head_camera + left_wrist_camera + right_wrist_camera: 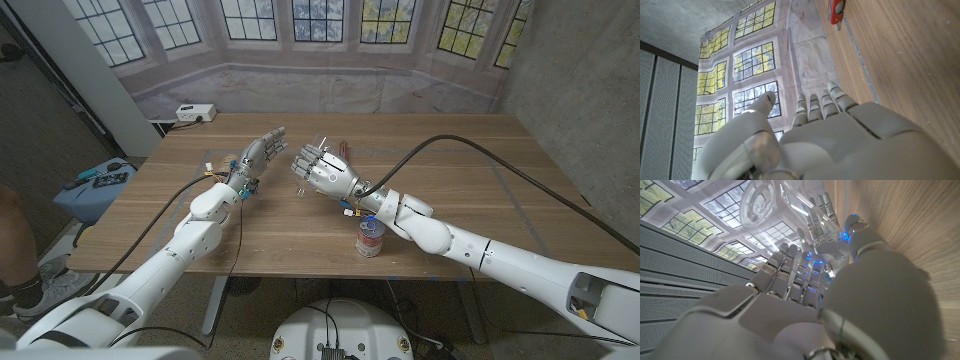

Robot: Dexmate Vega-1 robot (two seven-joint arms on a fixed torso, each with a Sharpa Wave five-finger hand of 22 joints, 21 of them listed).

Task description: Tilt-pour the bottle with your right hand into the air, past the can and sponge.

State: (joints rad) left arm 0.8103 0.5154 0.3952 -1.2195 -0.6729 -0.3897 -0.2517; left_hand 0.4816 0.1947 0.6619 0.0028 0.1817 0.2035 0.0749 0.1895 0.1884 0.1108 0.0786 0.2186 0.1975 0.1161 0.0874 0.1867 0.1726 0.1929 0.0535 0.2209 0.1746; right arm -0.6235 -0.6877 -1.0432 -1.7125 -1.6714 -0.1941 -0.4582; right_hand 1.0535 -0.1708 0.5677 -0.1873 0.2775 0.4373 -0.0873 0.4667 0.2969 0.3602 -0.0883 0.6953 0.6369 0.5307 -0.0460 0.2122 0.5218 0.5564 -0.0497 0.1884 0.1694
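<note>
The right robot hand [322, 170] gripped one clear bottle [760, 202] above the middle of the desk [480, 190], fingers wrapped round its body. In the right wrist view the bottle appeared tipped over, its ribbed base facing the camera, so the pour seemed already under way or close to its furthest tilt. The next move would likely call for rolling the wrist back to bring the bottle upright, then lowering it onto bare wood clear of the can.

The left robot hand [258, 155] stood just beside the right one, fingers straight and spread, holding nothing.

One can [370, 238] stood near the desk's front edge, under the right forearm. No sponge could be made out. One small red object [836, 10] lay by the desk's edge in the left wrist view.
</note>
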